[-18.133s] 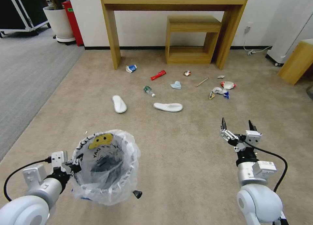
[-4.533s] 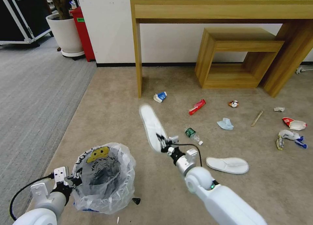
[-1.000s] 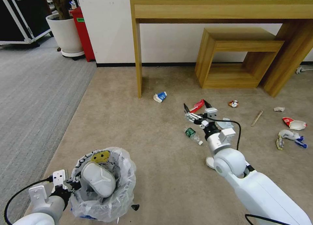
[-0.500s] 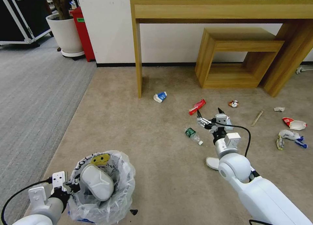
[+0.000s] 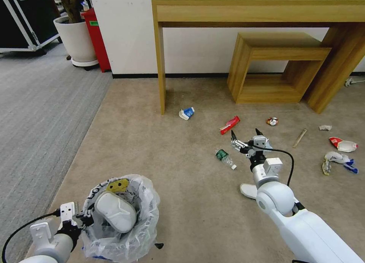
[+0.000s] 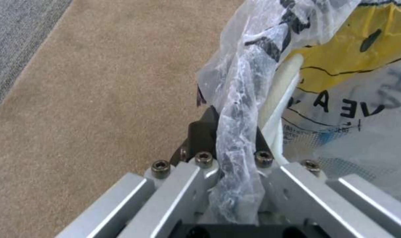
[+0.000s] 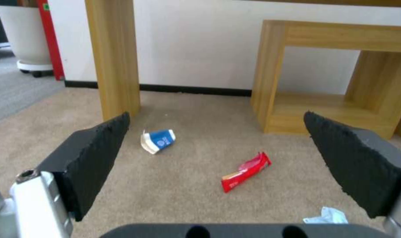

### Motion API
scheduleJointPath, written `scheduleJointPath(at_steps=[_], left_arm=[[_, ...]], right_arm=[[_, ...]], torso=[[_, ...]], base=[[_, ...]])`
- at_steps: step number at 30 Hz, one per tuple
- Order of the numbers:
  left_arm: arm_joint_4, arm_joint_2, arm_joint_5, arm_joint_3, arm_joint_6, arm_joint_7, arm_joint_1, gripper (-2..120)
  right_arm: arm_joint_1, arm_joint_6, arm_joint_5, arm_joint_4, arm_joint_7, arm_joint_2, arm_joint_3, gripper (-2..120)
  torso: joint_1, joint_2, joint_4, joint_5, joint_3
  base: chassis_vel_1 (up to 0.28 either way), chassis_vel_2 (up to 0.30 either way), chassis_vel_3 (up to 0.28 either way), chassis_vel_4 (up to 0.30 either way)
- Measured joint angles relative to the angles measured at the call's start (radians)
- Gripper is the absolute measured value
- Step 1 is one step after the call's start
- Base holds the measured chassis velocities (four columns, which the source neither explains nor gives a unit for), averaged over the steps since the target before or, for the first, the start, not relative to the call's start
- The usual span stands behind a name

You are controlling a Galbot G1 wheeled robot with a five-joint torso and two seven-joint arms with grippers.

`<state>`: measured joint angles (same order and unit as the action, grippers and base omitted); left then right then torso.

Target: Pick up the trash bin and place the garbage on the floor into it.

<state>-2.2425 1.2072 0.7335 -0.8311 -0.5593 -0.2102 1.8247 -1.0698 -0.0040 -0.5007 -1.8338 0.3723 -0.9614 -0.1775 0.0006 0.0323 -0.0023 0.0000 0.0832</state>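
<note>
Right gripper [image 5: 246, 135] is reaching forward above the beige carpet floor [image 5: 182, 179], jaws spread, near the green-label plastic bottle [image 5: 224, 157]. Left gripper [image 6: 232, 132] is clamping the bag-lined round trash bin [image 5: 119, 217]; bag lettering unreadable.

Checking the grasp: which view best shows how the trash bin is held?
The left wrist view: the left gripper has its jaws clamped on the trash bin rim's plastic. The head view shows the whole trash bin; the right wrist view faces elsewhere.
</note>
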Motion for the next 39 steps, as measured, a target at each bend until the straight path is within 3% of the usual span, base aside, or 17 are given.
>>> scheduleJointPath(at_steps=[39], left_arm=[[-0.005, 0.008, 0.008, -0.002, -0.005, 0.005, 0.001, 1]], right_arm=[[-0.026, 0.018, 0.004, 0.007, -0.011, -0.004, -0.012, 100]], torso=[[0.000, 0.000, 0.0001, 0.0000, 0.000]], base=[[-0.021, -0.022, -0.024, -0.022]])
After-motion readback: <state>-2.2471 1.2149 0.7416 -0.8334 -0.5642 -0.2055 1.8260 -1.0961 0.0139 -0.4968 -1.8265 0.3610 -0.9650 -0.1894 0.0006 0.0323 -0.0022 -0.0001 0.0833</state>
